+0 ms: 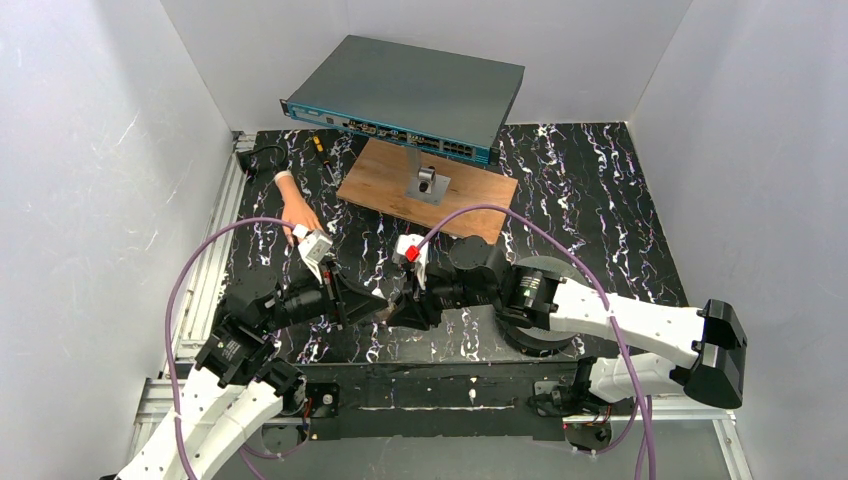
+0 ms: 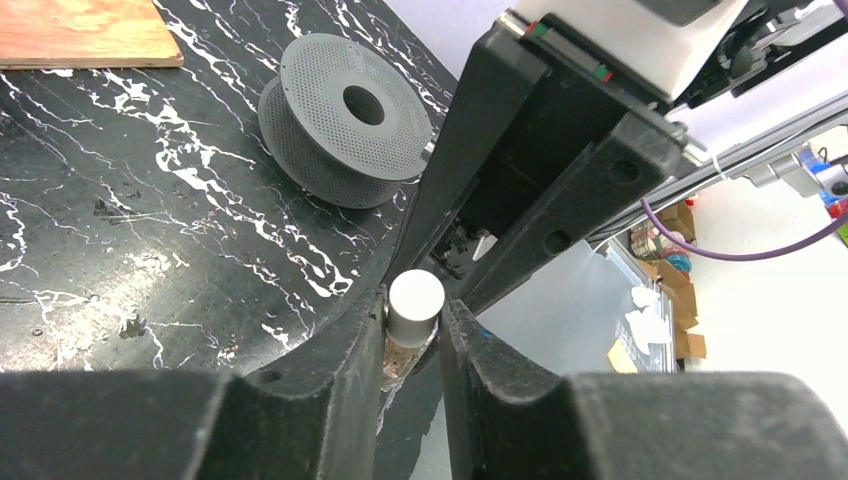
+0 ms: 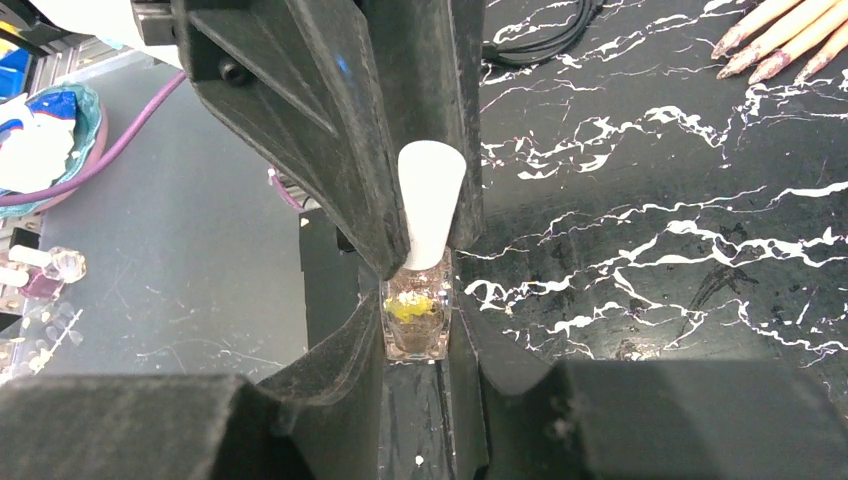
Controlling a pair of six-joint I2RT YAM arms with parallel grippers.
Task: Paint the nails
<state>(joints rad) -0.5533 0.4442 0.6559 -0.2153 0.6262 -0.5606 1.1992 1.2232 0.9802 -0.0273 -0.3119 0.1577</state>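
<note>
The peach mannequin hand (image 1: 298,212) lies at the back left of the black marbled table, fingers toward me. Its fingertips with pinkish nails (image 3: 775,40) show at the top right of the right wrist view. My two grippers meet at the table's front middle. My right gripper (image 3: 417,335) is shut on the glass body of a small nail polish bottle (image 3: 418,318). My left gripper (image 2: 415,318) is shut on the bottle's white cap (image 2: 415,300), which also shows in the right wrist view (image 3: 430,200). Both grippers are well away from the hand.
A network switch (image 1: 410,95) on a stand over a wooden board (image 1: 400,185) fills the back middle. A grey spool (image 2: 345,120) lies under my right arm. A black cable (image 1: 262,155) and small tools (image 1: 320,148) lie at the back left. Spare polish bottles (image 3: 45,270) lie off the table.
</note>
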